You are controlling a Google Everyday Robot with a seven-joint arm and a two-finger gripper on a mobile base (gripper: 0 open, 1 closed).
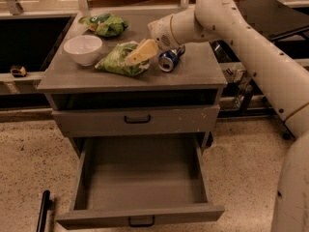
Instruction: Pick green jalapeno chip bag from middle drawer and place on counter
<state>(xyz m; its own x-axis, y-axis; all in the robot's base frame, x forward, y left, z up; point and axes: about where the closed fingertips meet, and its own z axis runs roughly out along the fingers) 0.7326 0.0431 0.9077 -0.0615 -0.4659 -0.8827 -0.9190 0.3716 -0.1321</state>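
Note:
The green jalapeno chip bag lies on the counter, front of centre, to the right of the white bowl. My gripper reaches in from the right and hovers over the bag's right end, its tan fingers open. The middle drawer is pulled out at the bottom of the cabinet, and its grey floor is bare.
A white bowl stands at the counter's left. A brighter green bag lies at the back left. A blue can lies on its side just right of my gripper. A closed drawer front sits above the open one.

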